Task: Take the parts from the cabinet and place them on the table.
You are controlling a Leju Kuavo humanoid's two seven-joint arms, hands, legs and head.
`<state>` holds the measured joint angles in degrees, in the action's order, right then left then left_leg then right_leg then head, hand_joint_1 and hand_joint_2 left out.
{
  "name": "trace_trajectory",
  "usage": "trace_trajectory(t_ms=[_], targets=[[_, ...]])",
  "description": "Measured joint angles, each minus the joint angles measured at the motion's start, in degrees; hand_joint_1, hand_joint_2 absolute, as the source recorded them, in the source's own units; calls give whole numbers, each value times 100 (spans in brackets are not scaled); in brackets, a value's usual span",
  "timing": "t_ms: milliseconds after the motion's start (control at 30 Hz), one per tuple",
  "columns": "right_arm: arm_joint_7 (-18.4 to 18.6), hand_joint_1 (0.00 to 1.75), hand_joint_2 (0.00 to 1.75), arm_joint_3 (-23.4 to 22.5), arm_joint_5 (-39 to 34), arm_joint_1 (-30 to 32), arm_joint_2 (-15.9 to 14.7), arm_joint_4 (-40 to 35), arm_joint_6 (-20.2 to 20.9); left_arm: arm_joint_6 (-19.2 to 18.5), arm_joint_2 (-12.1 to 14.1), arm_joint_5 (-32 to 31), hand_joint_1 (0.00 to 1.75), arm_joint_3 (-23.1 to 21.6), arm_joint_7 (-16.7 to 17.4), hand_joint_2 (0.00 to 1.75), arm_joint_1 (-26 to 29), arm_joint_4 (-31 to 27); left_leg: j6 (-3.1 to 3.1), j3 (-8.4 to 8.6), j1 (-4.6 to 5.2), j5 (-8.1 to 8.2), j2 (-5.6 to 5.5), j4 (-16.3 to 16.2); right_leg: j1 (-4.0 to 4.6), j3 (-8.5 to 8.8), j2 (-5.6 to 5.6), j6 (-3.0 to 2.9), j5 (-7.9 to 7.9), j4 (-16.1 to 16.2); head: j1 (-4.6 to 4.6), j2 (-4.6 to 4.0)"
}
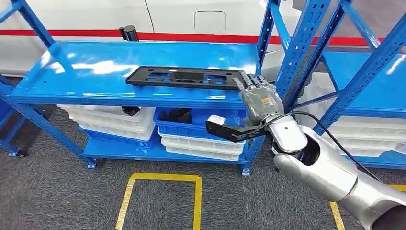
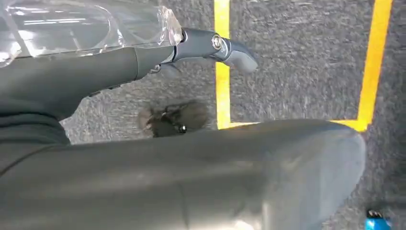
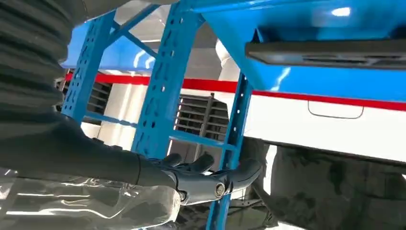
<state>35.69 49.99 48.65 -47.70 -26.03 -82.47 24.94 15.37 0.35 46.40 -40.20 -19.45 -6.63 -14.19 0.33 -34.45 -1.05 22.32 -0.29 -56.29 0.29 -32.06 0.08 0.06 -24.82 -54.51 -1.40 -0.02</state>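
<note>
- The black perforated plate (image 1: 184,77) lies flat on the blue shelf (image 1: 86,72); it is judged rigid and light.
- The near end edge is recommended for gripping.
- The right hand (image 1: 258,96) is extended at that end; whether anything is gripped cannot be told.

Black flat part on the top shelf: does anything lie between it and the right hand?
No. In the head view the right hand reaches the right end of the black flat part with no visible gap; whether it already grips is unclear.
</note>
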Motion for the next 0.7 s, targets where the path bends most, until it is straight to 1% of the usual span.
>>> trace_trajectory(t_ms=[33,67,133,167,200,233,267,300,333,367,400,433,467,500,533,567,633,667,700], targets=[[0,0,175,0,-2,-2,0,0,0,0,2,0,0,2,9,0,-8,0,19,99,44,53,0,163,56,-3,10,33,-33,-34,4,0],[0,0,175,2,-11,3,0,0,-2,0,2,0,0,0,22,0,-8,0,37,83,37,50,-3,153,47,-8,13,42,-35,-20,-13,2],[-4,0,175,2,-11,8,13,0,-2,0,2,0,0,0,24,0,1,0,83,81,50,68,-12,154,33,9,11,75,-44,3,-15,2],[-7,0,175,0,-9,3,26,-2,-2,0,2,0,0,0,24,0,-3,0,115,108,23,51,-12,179,37,18,12,113,-73,-7,-13,0],[-9,0,175,0,-9,13,37,-4,-2,0,2,-4,0,0,22,0,-6,0,134,149,-3,56,-15,195,2,17,8,145,-113,-64,-15,2],[-11,0,175,0,-9,5,44,-2,-2,0,4,-15,0,0,22,0,-17,0,172,178,-7,80,-15,197,9,-80,9,173,-265,-334,-17,2],[-15,0,175,0,-7,8,44,-2,-2,7,7,-13,0,2,22,0,-18,0,195,205,-11,96,-15,197,-12,-302,9,200,-465,-792,-26,2],[-17,0,175,13,-9,22,46,-2,-2,7,9,-17,0,0,22,0,-14,0,209,224,-11,114,-15,197,-39,-599,8,224,-663,-1339,-28,2],[-26,0,175,24,-11,49,52,-2,-2,7,9,-17,0,0,24,0,-9,0,213,242,-10,135,-16,196,-55,-864,8,243,-765,-1776,-28,0],[-35,0,175,37,-18,74,66,-2,-2,7,9,-22,0,0,24,0,-7,0,208,267,-10,157,-18,196,-62,-1015,8,250,-724,-1941,-31,2],[-44,0,175,53,-20,77,79,-2,-2,4,9,-31,0,-2,26,0,-4,0,205,296,-11,179,-23,196,-70,-1006,8,249,-583,-1820,-31,2],[-57,0,175,61,-28,75,92,-2,-7,4,9,-33,0,-7,26,0,-6,0,196,342,-12,210,-34,196,-73,-850,8,237,-295,-1404,-31,2],[-85,0,175,61,-70,72,107,-2,-24,2,7,-35,0,-11,26,0,-10,0,181,386,-12,236,-43,196,-73,-637,8,217,-16,-909,-31,2],[-103,0,175,61,-123,67,120,-2,-48,-2,7,-35,0,-20,26,0,-12,0,157,427,-12,276,-54,202,-70,-362,8,188,275,-300,-31,0],[-135,0,175,63,-157,63,135,-2,-85,0,7,-35,0,-28,26,0,-23,0,122,435,18,304,-60,193,-42,-251,14,172,215,-116,-26,0],[-164,0,175,72,-214,56,159,-2,-107,-4,9,-39,0,-35,26,0,-27,0,90,425,20,324,-68,190,-18,-255,14,158,191,-74,-26,2],[-223,0,175,109,-292,61,201,-2,-138,-7,9,-44,0,-39,28,0,-23,0,32,449,-7,341,-66,233,19,-259,17,95,148,-81,-26,2],[-243,0,175,127,-315,56,222,-8,-151,-13,9,-52,0,-44,28,0,-29,0,-15,477,9,360,-64,249,-6,-223,16,59,161,-26,-24,2],[-258,0,175,127,-321,56,256,-22,-162,-13,9,-55,0,-46,26,0,-24,0,-37,466,-10,402,-63,238,-42,-170,10,35,172,21,-26,2]])
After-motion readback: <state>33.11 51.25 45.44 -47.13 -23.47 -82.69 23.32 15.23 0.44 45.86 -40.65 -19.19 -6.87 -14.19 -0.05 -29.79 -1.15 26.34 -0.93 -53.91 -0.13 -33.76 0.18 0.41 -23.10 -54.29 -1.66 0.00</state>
